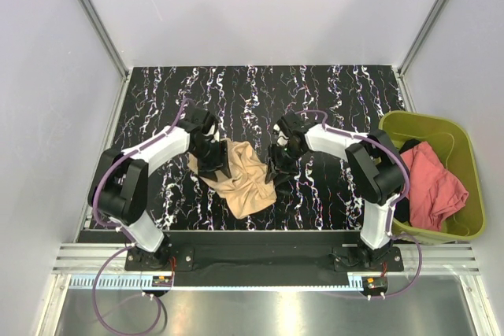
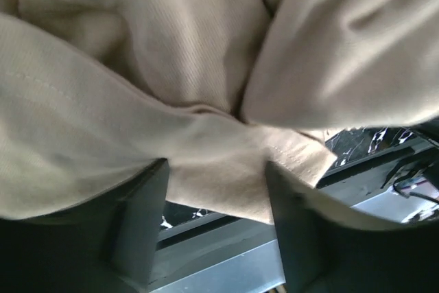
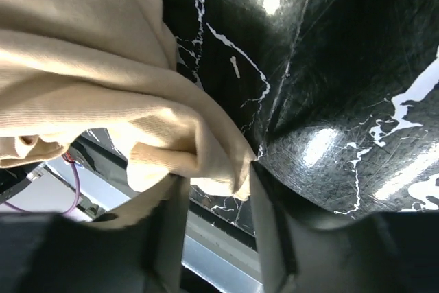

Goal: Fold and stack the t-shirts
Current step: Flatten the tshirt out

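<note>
The tan-beige t-shirt point(image 1: 242, 180) lies crumpled on the black marbled table point(image 1: 331, 92), between the two arms. My left gripper point(image 1: 214, 161) is at its upper left edge. In the left wrist view the fingers point(image 2: 140, 217) stand wide apart, and a hemmed edge of the tan shirt point(image 2: 206, 101) lies across the fingertips. My right gripper point(image 1: 277, 164) is at its upper right edge. Its fingers point(image 3: 271, 224) are partly apart with a bunched fold of the tan shirt point(image 3: 103, 87) between the tips. The salmon-red t-shirt point(image 1: 433, 186) lies in the bin.
The olive-green bin point(image 1: 457, 135) stands off the table's right edge, beside the right arm's base. White walls enclose the table at the back and sides. The near table edge and a metal rail point(image 1: 260, 257) lie below the shirt.
</note>
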You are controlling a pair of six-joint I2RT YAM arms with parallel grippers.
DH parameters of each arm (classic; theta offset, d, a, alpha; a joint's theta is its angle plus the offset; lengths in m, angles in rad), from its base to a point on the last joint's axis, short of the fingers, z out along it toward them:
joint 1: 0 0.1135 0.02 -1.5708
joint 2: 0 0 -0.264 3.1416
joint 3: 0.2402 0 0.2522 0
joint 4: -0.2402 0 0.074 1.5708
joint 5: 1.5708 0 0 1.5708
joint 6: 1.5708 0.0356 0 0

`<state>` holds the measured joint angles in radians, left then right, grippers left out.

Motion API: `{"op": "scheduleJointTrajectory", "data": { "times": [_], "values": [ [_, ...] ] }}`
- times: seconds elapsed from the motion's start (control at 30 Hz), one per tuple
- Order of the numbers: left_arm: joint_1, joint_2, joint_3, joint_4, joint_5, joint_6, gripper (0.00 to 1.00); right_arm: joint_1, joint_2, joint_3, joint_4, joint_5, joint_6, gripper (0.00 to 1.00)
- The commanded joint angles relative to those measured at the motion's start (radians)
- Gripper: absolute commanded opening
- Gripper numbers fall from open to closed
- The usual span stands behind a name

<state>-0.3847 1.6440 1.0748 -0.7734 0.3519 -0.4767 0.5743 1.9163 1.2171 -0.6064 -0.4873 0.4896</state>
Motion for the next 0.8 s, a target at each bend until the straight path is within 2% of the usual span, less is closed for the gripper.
{"op": "scheduleJointTrajectory", "data": {
  "times": [0.0,0.03,0.07,0.13,0.17,0.27,0.53,0.57,0.6,0.63,0.73,0.77],
  "values": [
    [-0.002,0.002,0.017,0.04,0.033,0.02,0.52,0.009,-0.007,0.044,0.036,0.032,-0.016,0.45],
    [0.0,0.0,0.02,0.04,0.032,0.02,0.46,0.007,-0.01,0.05,0.037,0.033,-0.016,0.41],
    [0.0,-0.003,0.025,0.04,0.027,0.018,0.35,0.007,-0.011,0.053,0.036,0.033,-0.019,0.28],
    [0.001,-0.029,0.037,0.039,0.022,0.016,0.25,0.007,-0.02,0.062,0.036,0.041,-0.02,0.13],
    [0.007,-0.044,0.042,0.037,0.018,0.016,0.16,0.007,-0.025,0.065,0.034,0.059,-0.022,0.0],
    [0.018,-0.116,0.062,0.02,-0.022,0.018,0.0,0.007,-0.063,0.076,0.007,0.136,-0.025,0.0],
    [0.056,-0.318,0.112,-0.018,-0.123,0.013,0.0,0.007,-0.232,0.128,-0.099,0.234,-0.051,0.0],
    [0.063,-0.337,0.109,-0.032,-0.134,0.019,0.11,0.009,-0.247,0.124,-0.102,0.228,-0.046,0.0],
    [0.069,-0.342,0.102,-0.036,-0.145,0.026,0.26,0.007,-0.27,0.114,-0.107,0.225,-0.043,0.0],
    [0.085,-0.343,0.094,-0.041,-0.154,0.041,0.57,0.007,-0.279,0.11,-0.115,0.224,-0.045,0.0],
    [0.154,-0.328,0.051,-0.052,-0.125,0.056,0.81,0.007,-0.319,0.079,-0.121,0.242,-0.04,0.0],
    [0.171,-0.302,0.027,-0.053,-0.122,0.064,0.82,0.007,-0.329,0.073,-0.121,0.256,-0.037,0.0]
  ]
}}
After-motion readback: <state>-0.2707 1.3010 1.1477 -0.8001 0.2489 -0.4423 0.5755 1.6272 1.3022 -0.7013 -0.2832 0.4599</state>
